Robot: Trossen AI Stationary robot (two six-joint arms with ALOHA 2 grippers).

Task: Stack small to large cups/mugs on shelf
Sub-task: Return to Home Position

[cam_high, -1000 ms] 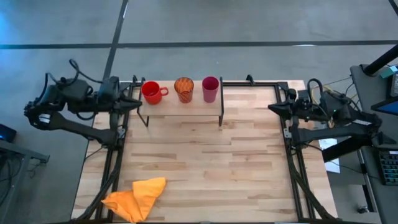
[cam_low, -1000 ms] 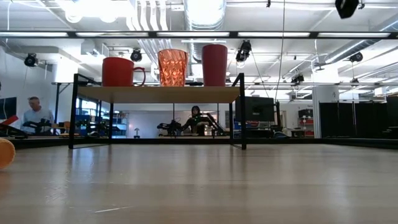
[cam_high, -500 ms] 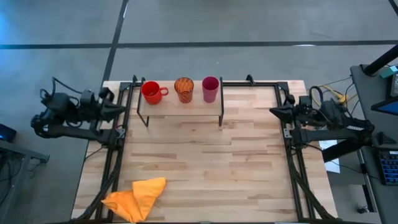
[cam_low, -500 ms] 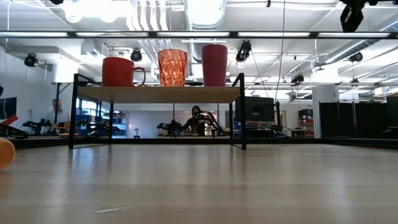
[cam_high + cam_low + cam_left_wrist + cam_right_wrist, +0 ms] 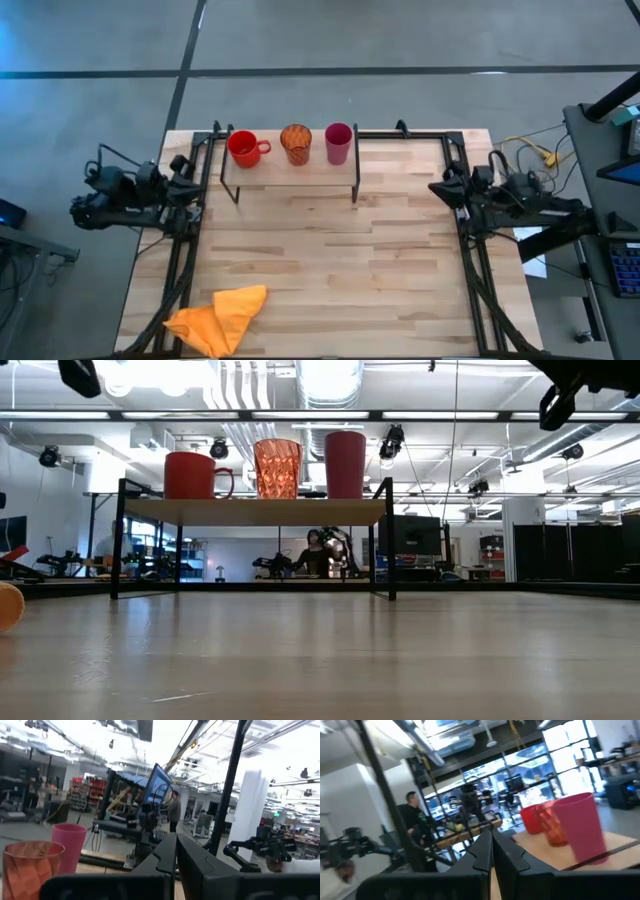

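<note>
A red mug (image 5: 243, 148), an orange patterned cup (image 5: 296, 143) and a pink tumbler (image 5: 338, 143) stand upright in a row on the shelf's wooden board (image 5: 315, 170) at the table's far edge; the low view shows them too: mug (image 5: 190, 475), cup (image 5: 277, 468), tumbler (image 5: 345, 464). My left gripper (image 5: 192, 186) is shut and empty at the table's left edge, near the shelf's left end. My right gripper (image 5: 438, 189) is shut and empty at the table's right edge. Each wrist view shows its fingers closed together, left (image 5: 175, 851) and right (image 5: 491, 847).
A crumpled yellow-orange cloth (image 5: 220, 317) lies at the table's near left corner. Black rails run along the table's left (image 5: 180, 260) and right (image 5: 475, 270) sides. A person (image 5: 415, 815) shows in the room beyond.
My left gripper has drawn back from beside the red mug toward the table's left and near edges. My right gripper has gone slightly toward the near edge, and both arms have sunk lower in the low view. The cups have stayed in place.
</note>
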